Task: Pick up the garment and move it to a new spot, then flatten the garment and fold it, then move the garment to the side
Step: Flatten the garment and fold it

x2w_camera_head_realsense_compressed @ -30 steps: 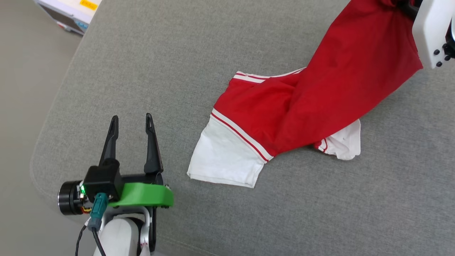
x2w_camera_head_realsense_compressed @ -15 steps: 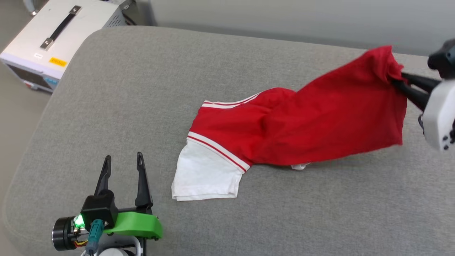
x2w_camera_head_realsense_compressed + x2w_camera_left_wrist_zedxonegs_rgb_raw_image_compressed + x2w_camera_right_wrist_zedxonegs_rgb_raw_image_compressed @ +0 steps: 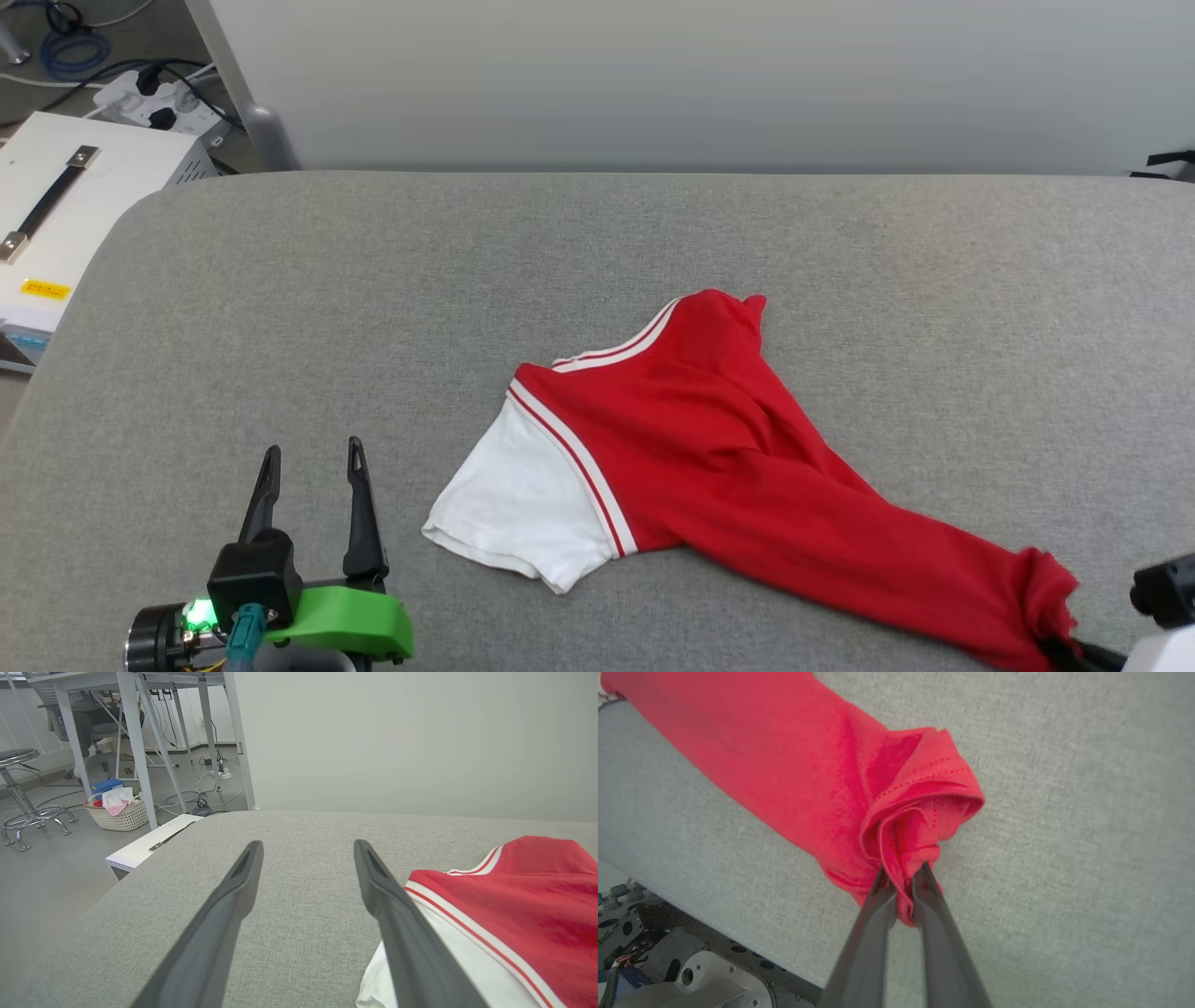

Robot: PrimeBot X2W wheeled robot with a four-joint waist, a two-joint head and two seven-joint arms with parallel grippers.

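The garment (image 3: pixel 738 457), a red shirt with a white sleeve and striped trim, lies stretched across the grey cushion (image 3: pixel 467 280), its white sleeve toward my left and its bunched red hem at the lower right. My right gripper (image 3: pixel 903 873) is shut on that bunched hem (image 3: pixel 915 826); in the head view its fingers (image 3: pixel 1074 651) show at the bottom right corner. My left gripper (image 3: pixel 313 455) stands open over bare cushion, left of the white sleeve (image 3: pixel 523 504). In the left wrist view the sleeve (image 3: pixel 448 961) lies beside the right finger (image 3: pixel 397 914).
A white equipment case (image 3: pixel 65 215) stands off the cushion's left side, with cables and a power strip (image 3: pixel 149 93) behind it. A pale wall (image 3: pixel 700 84) runs along the cushion's far edge. Table legs, a basket (image 3: pixel 117 812) and a stool (image 3: pixel 23 793) stand on the floor beyond.
The head camera has tilted up, bringing the wall into view. My right gripper has brought the held hem down and toward the near edge, so the garment now lies drawn out on the cushion.
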